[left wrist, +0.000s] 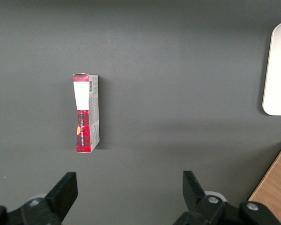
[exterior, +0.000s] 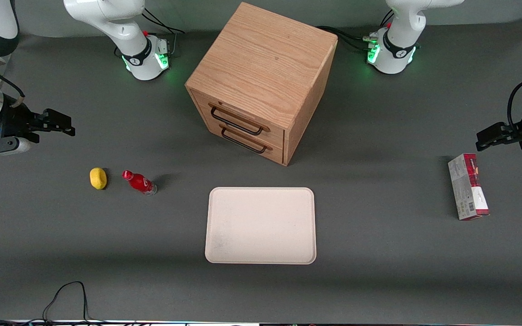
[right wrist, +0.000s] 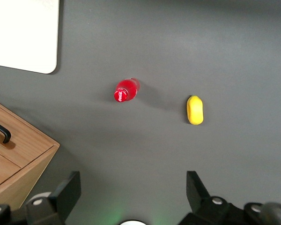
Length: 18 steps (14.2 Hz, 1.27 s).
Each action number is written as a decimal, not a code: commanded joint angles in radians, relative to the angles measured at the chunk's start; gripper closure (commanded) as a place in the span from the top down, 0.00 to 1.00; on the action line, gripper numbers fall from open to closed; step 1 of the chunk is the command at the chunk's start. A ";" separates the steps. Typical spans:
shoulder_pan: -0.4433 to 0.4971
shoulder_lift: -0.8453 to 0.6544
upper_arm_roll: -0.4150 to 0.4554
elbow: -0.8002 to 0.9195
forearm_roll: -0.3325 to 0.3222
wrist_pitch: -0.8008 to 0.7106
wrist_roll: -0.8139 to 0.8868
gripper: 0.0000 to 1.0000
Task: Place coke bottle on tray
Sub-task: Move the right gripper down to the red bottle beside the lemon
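Coke bottle (exterior: 139,182) stands upright on the table (exterior: 107,253), taken here as the landmark. Wrist view looks down on its red cap, so it reads as vertical. Lemon (exterior: 98,178) sits just beside the bottle, toward the working arm's end, not touching it. Tray (exterior: 260,225) lies well apart from the bottle toward the parked arm's end, slightly nearer the front camera, nothing on it. Drawer cabinet (exterior: 261,81) stands farther from the front camera than the bottle.

Gripper (exterior: 57,123) hovers above the table, well apart from the bottle and farther from the front camera, jaws released wide and empty.

Step in hand, as judged: the reach to the bottle. To do it well:
- come down straight over the cap, jaws kept spread;
- turn the wrist so neither jaw descends on the lemon's side;
- close on the body below the cap, since the bottle is small, top-heavy and likely to tip if nudged.
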 commanded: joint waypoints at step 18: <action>0.102 0.299 0.009 0.213 -0.008 -0.028 0.092 1.00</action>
